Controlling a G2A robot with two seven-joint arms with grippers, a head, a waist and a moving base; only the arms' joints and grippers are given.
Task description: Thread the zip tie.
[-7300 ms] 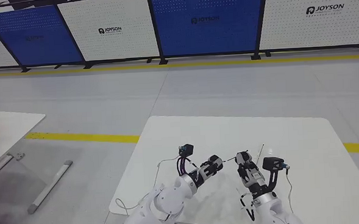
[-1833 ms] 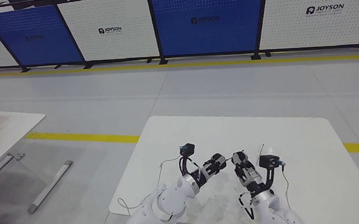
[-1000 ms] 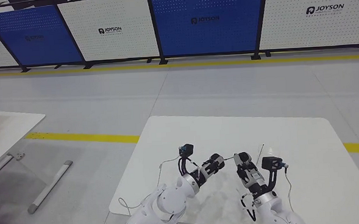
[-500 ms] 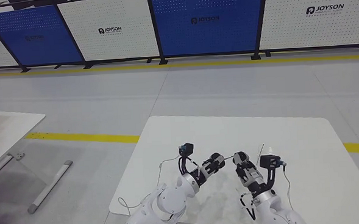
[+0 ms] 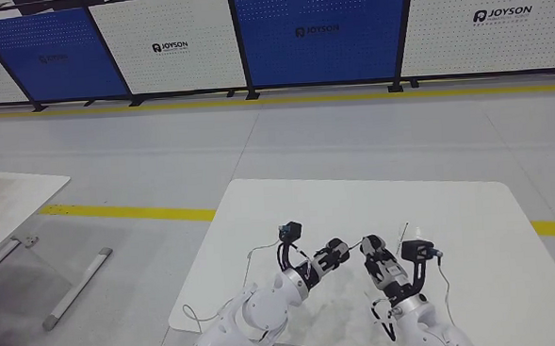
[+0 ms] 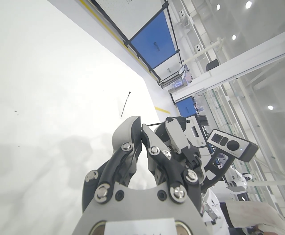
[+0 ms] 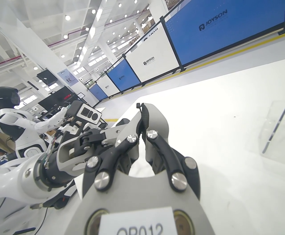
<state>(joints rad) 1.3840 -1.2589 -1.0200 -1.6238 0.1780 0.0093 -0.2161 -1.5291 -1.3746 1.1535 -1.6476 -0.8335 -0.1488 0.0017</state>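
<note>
Left gripper (image 6: pixel 141 130): closed on one end of the zip tie (image 6: pixel 153 124).
Right gripper (image 7: pixel 142 113): closed on the other end, black tip showing at the fingertips.
Zip tie: held above the surface (image 5: pixel 354 202), stretched between both grippers.
Spare tie (image 6: pixel 125 104): in a clear holder on the surface, apart.

The left tool (image 5: pixel 342 248) and right tool (image 5: pixel 365 243) have drawn slightly closer.

Blue and white perforated partition panels (image 5: pixel 319 34) line the 12 o'clock side beyond a pale grey floor (image 5: pixel 257 141) with yellow tape lines (image 5: pixel 129 212); a white side table (image 5: pixel 19 191) stands at 9 o'clock.
</note>
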